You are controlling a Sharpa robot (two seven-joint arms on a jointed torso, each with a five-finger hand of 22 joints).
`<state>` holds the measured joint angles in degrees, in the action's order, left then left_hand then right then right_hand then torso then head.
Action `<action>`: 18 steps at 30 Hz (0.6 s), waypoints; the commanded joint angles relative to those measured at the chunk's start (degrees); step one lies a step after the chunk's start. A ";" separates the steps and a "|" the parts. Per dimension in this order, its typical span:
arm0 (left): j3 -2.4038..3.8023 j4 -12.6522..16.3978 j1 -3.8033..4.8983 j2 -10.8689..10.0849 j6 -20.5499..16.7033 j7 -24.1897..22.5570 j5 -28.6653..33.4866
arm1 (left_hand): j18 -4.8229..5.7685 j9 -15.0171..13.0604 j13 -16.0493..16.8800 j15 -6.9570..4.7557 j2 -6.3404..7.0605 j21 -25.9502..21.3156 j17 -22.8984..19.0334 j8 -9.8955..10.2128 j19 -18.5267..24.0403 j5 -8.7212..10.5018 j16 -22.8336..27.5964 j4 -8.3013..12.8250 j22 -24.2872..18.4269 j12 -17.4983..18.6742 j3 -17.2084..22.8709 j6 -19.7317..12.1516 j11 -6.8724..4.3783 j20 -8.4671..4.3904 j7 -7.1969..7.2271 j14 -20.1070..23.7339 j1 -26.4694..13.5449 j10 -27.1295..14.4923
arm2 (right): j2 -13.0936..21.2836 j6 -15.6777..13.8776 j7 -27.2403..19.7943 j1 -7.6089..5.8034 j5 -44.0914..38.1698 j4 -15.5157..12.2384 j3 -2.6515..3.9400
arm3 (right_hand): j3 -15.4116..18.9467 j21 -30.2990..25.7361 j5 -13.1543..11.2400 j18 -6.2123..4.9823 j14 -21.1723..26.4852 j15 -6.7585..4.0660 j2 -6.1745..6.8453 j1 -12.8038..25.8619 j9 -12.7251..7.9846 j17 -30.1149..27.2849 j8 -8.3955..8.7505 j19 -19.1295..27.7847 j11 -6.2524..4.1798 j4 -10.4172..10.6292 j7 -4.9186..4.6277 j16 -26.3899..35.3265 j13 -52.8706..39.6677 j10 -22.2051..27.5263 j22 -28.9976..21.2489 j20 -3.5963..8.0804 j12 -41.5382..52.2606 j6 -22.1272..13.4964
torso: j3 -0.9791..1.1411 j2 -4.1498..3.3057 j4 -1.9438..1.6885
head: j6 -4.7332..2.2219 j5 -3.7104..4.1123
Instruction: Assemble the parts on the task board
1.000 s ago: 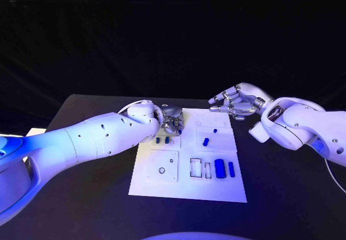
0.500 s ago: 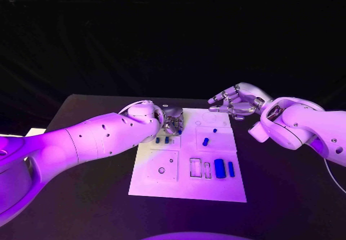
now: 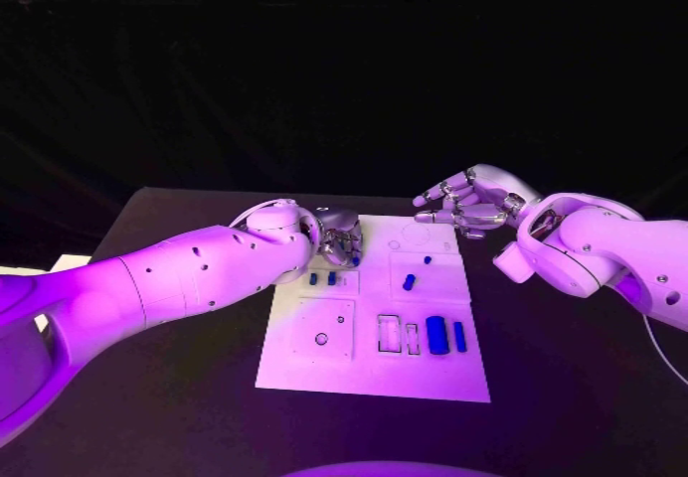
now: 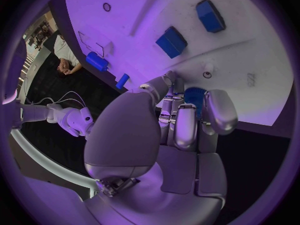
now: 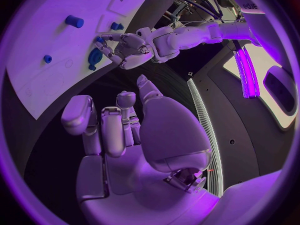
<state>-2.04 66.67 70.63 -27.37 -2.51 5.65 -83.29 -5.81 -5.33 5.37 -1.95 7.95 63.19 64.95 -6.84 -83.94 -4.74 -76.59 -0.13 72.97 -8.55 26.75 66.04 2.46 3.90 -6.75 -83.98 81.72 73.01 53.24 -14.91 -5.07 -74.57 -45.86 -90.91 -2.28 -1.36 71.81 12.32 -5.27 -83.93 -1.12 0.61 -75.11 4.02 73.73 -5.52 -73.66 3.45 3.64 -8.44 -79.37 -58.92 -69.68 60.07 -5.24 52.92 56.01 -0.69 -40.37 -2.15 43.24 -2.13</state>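
Task board (image 3: 376, 373): white plate at the middle of the black table (image 3: 172, 397), blue parts on it. Left hand (image 3: 338, 241): over the board's far left corner, fingers curled around a blue part (image 4: 194, 94). Right hand (image 3: 466, 204): raised beyond the far right corner, fingers partly curled, holding nothing

Robotics lab or demo booth; black table (image 3: 172, 298) against dark backdrop; white task board (image 3: 376, 373) with blue parts (image 3: 435, 335); cable bundles (image 5: 194, 0) overhead; lit strip (image 5: 245, 70).

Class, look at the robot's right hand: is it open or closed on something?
Open. The right hand hovers above the board's far edge with fingers partly curled and nothing between them; the wrist view shows its palm empty.
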 commanded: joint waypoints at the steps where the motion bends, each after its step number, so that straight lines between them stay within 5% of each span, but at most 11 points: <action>1: 0.59 1.11 0.19 -0.92 -1.06 0.38 4.96 | 0.75 0.02 0.07 -0.18 0.08 0.31 -0.09 0.22 -1.76 0.32 -0.30 0.17 0.06 0.43 0.18 0.36 0.18 -0.44 -0.19 -1.70 -0.54 0.39 | -0.02 0.92 -0.08 0.06 -0.34 0.12 0.00 | 0.39 -0.24 0.34 -1.02 -2.46 0.18 -0.54 -0.14 -0.02 -0.05 -0.23 0.28 -0.08 -0.02 0.00 0.32 -0.10 0.22 -0.05 0.03 0.11 -0.36 | 0.05 0.05 -0.09 | -0.14 -0.01; 9: 1.91 3.83 1.07 -4.11 -1.17 1.39 8.34 | 0.75 0.03 0.08 -0.15 0.13 0.32 -0.25 0.30 -1.75 0.32 -0.24 0.15 0.09 0.57 0.15 0.37 0.22 -0.42 -0.20 -1.67 -0.80 0.37 | -0.11 1.00 -0.06 0.22 -0.34 0.41 0.00 | 0.39 -0.24 0.34 -1.02 -2.46 0.18 -0.54 -0.14 -0.02 -0.05 -0.23 0.28 -0.08 -0.02 0.00 0.32 -0.10 0.22 -0.05 0.03 0.11 -0.36 | 0.06 0.05 -0.11 | -0.43 -0.47; 18: 2.05 5.22 1.59 -6.93 0.56 3.21 7.26 | 0.77 0.03 0.09 -0.14 0.17 0.38 -0.30 0.31 -1.76 0.32 -0.23 0.15 0.15 0.63 0.14 0.43 0.21 -0.42 -0.16 -1.66 -0.91 0.38 | -0.09 1.03 -0.01 0.39 -0.34 0.52 0.00 | 0.39 -0.24 0.34 -1.02 -2.46 0.18 -0.54 -0.14 -0.02 -0.05 -0.23 0.28 -0.08 -0.02 0.00 0.32 -0.10 0.22 -0.05 0.03 0.11 -0.36 | 0.06 -0.02 -0.10 | -0.38 -0.54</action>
<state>-0.01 71.66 72.15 -34.27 -3.06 7.55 -76.36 -5.81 -5.29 5.38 -1.95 8.31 63.28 64.65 -6.82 -83.94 -4.74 -76.59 -0.13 73.05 -8.31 26.75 66.19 2.46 3.90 -6.90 -83.98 81.39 73.00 53.19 -14.73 -5.02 -74.24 -45.86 -90.40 -2.28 -1.36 71.81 12.32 -5.27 -83.93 -1.12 0.61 -75.11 4.02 73.73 -5.52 -73.66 3.45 3.64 -8.44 -79.37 -58.92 -69.68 60.08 -5.24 52.92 56.01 -0.60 -40.34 -2.28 42.80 -2.64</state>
